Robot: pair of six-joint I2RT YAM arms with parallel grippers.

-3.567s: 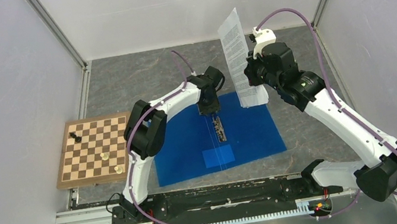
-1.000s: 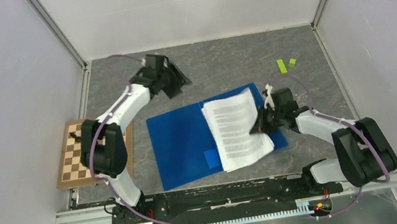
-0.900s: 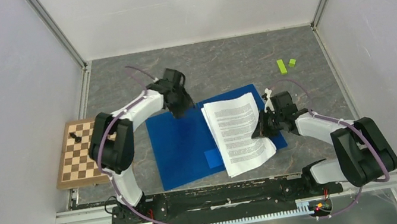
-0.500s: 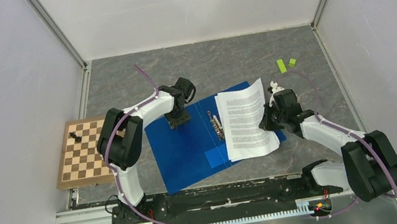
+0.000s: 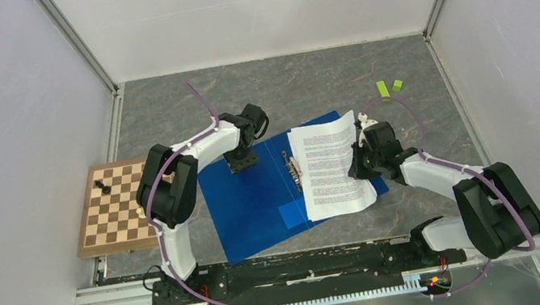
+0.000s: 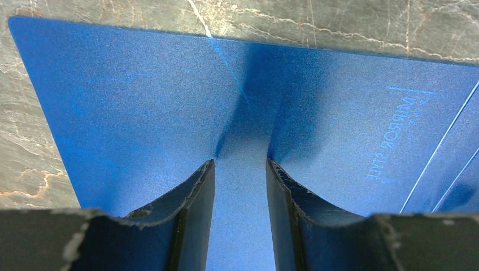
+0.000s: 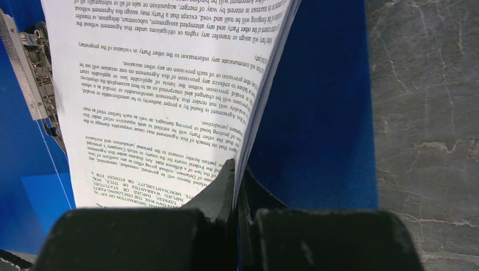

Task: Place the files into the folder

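Note:
The blue folder [image 5: 257, 195] lies open and flat on the table, its metal clip [image 5: 296, 171] along the spine. The files [image 5: 328, 166], white printed sheets, lie over its right half. My right gripper [image 5: 358, 163] is shut on the sheets' right edge; in the right wrist view the fingertips [image 7: 234, 169] pinch the stack [image 7: 158, 84] across from the clip [image 7: 28, 79]. My left gripper [image 5: 242, 161] is open, its tips down on the left flap; the left wrist view shows blue cover [image 6: 141, 96] between the fingers [image 6: 199, 186].
A wooden chessboard [image 5: 124, 207] with a few pieces lies at the left, beside the left arm. Two small green blocks [image 5: 389, 88] sit at the back right. White walls close in the sides and back.
The right gripper brought the sheets down from upright onto the folder's right half. The left gripper swung off to the back left, then returned to press the left flap. The folder shifted slightly.

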